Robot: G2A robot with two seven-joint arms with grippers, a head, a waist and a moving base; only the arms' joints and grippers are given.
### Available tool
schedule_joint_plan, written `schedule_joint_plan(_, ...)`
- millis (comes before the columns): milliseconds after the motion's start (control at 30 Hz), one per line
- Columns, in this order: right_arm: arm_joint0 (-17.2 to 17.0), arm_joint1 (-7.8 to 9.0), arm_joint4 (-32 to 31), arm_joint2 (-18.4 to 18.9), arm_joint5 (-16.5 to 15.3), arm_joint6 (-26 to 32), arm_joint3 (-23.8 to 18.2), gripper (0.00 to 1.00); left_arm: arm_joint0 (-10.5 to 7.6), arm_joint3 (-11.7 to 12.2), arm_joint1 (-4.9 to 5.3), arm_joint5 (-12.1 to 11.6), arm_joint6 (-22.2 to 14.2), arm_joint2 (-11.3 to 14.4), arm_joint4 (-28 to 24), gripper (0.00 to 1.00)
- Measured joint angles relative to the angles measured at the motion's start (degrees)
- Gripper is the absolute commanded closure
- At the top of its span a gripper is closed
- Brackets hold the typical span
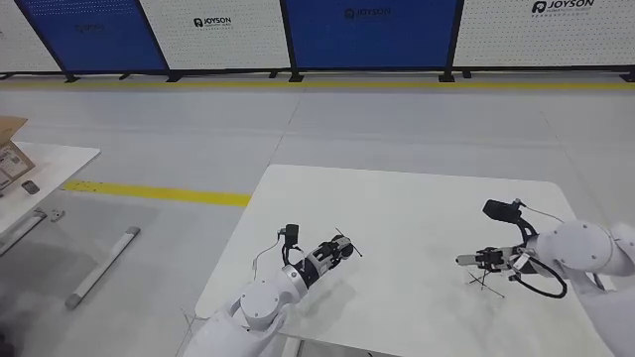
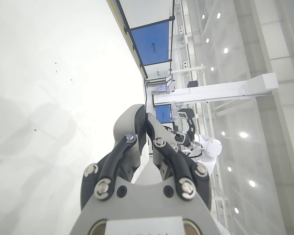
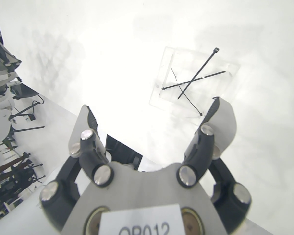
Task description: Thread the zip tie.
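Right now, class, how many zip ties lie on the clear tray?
3. On the clear tray, a thick tie crosses a second thick tie; a thin curved tie cuts across both toward the right pincer. A fourth may be pinched in the left pincer.

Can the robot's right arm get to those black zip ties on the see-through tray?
Probably yes. The right gripper hangs close over the zip ties with its jaws wide open, and nothing lies between them. The zip ties lie crossed and loose on the clear tray, out in the open.
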Motion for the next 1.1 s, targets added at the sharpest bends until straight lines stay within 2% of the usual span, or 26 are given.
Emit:
schedule_joint_plan(100,1.4,-0.32,0.1,-1.6,0.6,0.0,1.6,0.00,0.00,0.0,0.00,0.0,0.0,0.0,0.0,1.00)
schedule_joint_plan(167,2.7,-0.58,0.8,-3.0,0.6,0.0,3.4,0.33,0.00,0.0,0.00,0.0,0.0,0.0,0.0,1.00)
schedule_joint_plan(333,6.0,-1.31,1.0,-6.2,2.4,0.0,7.6,0.50,0.00,0.0,0.00,0.0,0.0,0.0,0.0,1.00)
schedule_joint_plan(400,6.8,-1.50,1.2,-6.8,2.6,0.0,8.9,0.48,0.00,0.0,0.00,0.0,0.0,0.0,0.0,1.00)
schedule_joint_plan(433,7.1,-1.57,1.2,-7.1,2.6,0.0,9.5,0.53,0.00,0.0,0.00,0.0,0.0,0.0,0.0,1.00)
schedule_joint_plan(633,7.2,-1.26,0.7,-7.1,3.0,0.0,10.1,0.52,0.00,0.0,0.00,0.0,0.0,0.0,0.0,1.00)
schedule_joint_plan(800,7.0,-0.94,1.1,-7.2,3.4,0.0,11.0,0.58,0.00,0.0,0.00,0.0,0.0,0.0,0.0,1.00)
schedule_joint_plan(1100,10.2,-1.81,1.6,-11.5,5.6,0.0,14.6,0.60,0.00,0.0,0.00,0.0,0.0,0.0,0.0,1.00)
